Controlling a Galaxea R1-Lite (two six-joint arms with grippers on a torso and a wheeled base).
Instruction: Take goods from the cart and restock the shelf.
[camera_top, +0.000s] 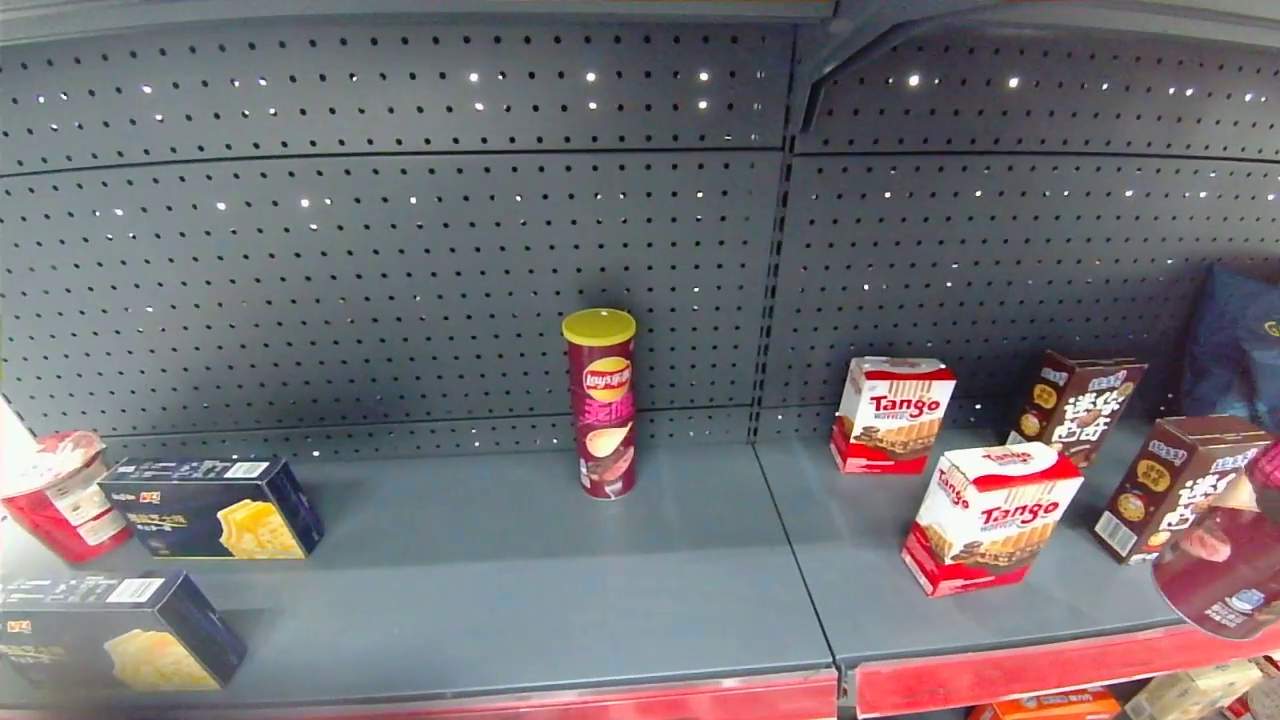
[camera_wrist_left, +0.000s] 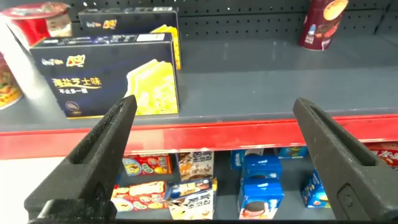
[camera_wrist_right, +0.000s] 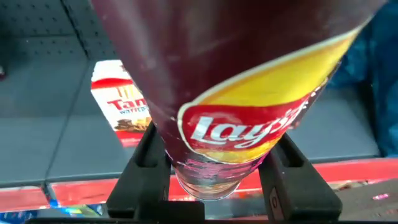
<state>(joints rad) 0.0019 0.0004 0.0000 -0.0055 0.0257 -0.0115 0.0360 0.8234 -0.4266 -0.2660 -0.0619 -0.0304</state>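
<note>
1 maroon chip can (camera_wrist_right: 236, 81), clamped between 2 black fingers (camera_wrist_right: 146, 174) of right pincer (camera_wrist_right: 217, 168). 1 red-and-white wafer box (camera_wrist_right: 115, 106), upright on grey shelf (camera_wrist_right: 50, 143) behind. 1 blue bag (camera_wrist_right: 379, 81) alongside.

Light even, moderately bright. Small bright dots shine through holes of pegboard back wall (camera_top: 400, 250). Shadows on shelf (camera_top: 500, 600) soft, faint. Head view curves at edges. Close to right wrist lens, chips can (camera_wrist_right: 249, 93) slightly blurred.
</note>
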